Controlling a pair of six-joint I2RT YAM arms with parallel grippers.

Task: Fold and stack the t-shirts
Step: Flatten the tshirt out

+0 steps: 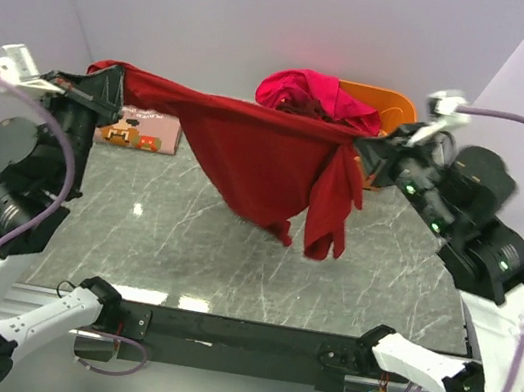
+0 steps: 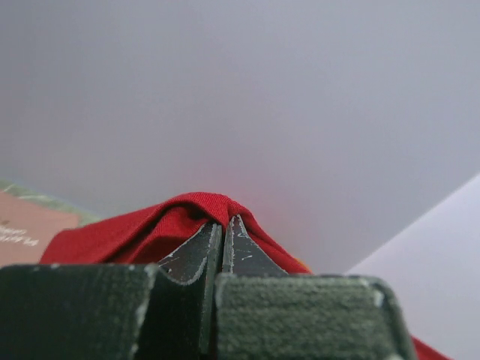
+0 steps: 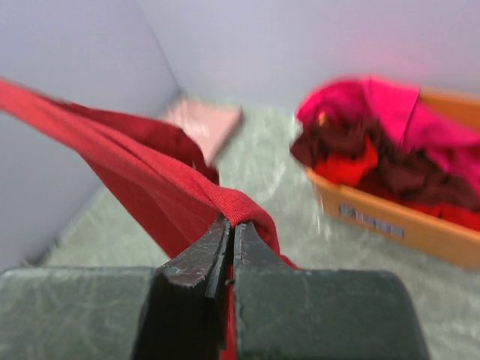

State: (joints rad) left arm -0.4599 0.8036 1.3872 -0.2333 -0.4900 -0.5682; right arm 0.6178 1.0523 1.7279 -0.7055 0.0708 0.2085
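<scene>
A plain dark red t-shirt (image 1: pixel 258 160) hangs stretched in the air between my two grippers, sagging over the marble table. My left gripper (image 1: pixel 108 88) is shut on its left edge; the red cloth (image 2: pixel 187 214) drapes over the closed tips in the left wrist view. My right gripper (image 1: pixel 364 148) is shut on its right edge, with cloth (image 3: pixel 232 202) pinched at the tips. A folded dusty pink t-shirt with pixel-art print (image 1: pixel 140 130) lies flat at the back left, also showing in the right wrist view (image 3: pixel 206 124). Magenta, maroon and red shirts (image 1: pixel 311 93) are heaped in the tub.
An orange plastic tub (image 1: pixel 394 108) stands at the back right, next to my right gripper; it also shows in the right wrist view (image 3: pixel 397 221). Grey walls close the table at the back and sides. The arm bases sit at the near edge.
</scene>
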